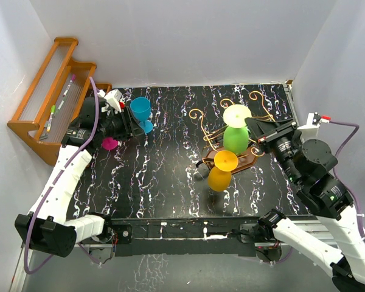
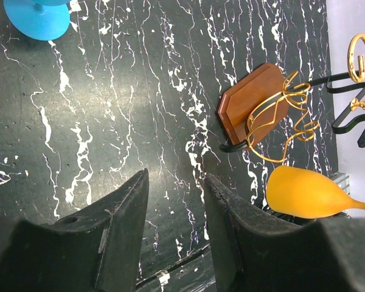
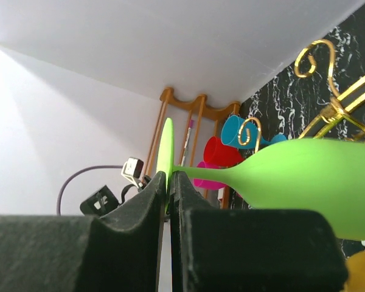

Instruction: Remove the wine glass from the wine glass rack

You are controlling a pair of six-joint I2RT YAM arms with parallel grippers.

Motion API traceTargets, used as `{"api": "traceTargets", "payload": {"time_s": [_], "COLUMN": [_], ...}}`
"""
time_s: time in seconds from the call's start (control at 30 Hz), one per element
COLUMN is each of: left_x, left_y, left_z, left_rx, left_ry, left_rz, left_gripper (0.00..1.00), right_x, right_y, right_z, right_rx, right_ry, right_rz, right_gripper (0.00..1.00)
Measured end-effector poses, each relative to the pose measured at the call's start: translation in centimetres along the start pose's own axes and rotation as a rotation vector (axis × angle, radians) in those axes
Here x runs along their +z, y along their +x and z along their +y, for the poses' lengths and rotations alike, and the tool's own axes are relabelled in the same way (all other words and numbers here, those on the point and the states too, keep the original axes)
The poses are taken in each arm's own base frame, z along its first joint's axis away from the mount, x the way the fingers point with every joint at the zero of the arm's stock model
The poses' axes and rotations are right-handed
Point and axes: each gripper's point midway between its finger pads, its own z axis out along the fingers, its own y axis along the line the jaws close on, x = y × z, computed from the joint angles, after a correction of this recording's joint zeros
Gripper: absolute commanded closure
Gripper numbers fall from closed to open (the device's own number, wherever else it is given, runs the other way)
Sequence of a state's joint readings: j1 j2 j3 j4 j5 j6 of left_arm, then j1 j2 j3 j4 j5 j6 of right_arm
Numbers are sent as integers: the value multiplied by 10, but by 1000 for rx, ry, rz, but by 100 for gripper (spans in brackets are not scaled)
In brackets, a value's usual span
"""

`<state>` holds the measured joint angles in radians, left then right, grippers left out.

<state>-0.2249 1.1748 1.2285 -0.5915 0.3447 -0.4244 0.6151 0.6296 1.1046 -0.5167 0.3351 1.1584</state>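
The wine glass rack (image 1: 214, 137), gold wire with scroll ends on a dark brown wooden base, stands right of the table's middle. A green wine glass (image 1: 235, 137) is held above it upside down, its pale foot (image 1: 237, 114) on top. My right gripper (image 1: 253, 128) is shut on the rim of that foot; in the right wrist view the gripper (image 3: 168, 176) pinches the thin green disc (image 3: 165, 152), with the bowl (image 3: 310, 182) to the right. An orange wine glass (image 1: 220, 177) hangs at the rack's near end. My left gripper (image 2: 176, 176) is open and empty over the table.
A blue glass (image 1: 140, 112), a red one (image 1: 122, 105) and a magenta one (image 1: 111, 143) stand by the left gripper (image 1: 129, 125). The orange-brown stepped shelf (image 1: 33, 131) with pens fills the far left corner. White walls close in the table.
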Motion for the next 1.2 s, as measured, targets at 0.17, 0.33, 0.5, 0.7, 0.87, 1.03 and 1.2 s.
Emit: {"api": "traceTargets", "payload": {"time_s": [0.17,0.33,0.5,0.7,0.87,1.03,1.2], "left_x": [-2,-6,-12,-19,-21,-29,-43], "left_y": [1,-1,-6,-4,-4,-16,-33], "left_z": [-1,-3,-4,-3,-4,-13,-27], "left_rx": [-4,-4,-2,-3,-11,-16,-17], "left_ry": [-1,0,-14,-31,-34,-21,-1], "left_rz": [1,0,-11,-15,-10,-35,-78], "left_gripper": [59,59,59,59,59,59,59], "right_x": [9,31,61,80,64,41,20], "right_y": [-3,12,43,80,87,102,152], "right_z": [38,110,141,110,112,114,106], "right_rx": [-97,-306,-506,-676,-833,-996,-1202], "right_ry": [-91,-311,-464,-492,-620,-793,-940], "right_rz": [25,130,244,372,399,425,453], "right_gripper": [92,92,92,92,92,92,92]}}
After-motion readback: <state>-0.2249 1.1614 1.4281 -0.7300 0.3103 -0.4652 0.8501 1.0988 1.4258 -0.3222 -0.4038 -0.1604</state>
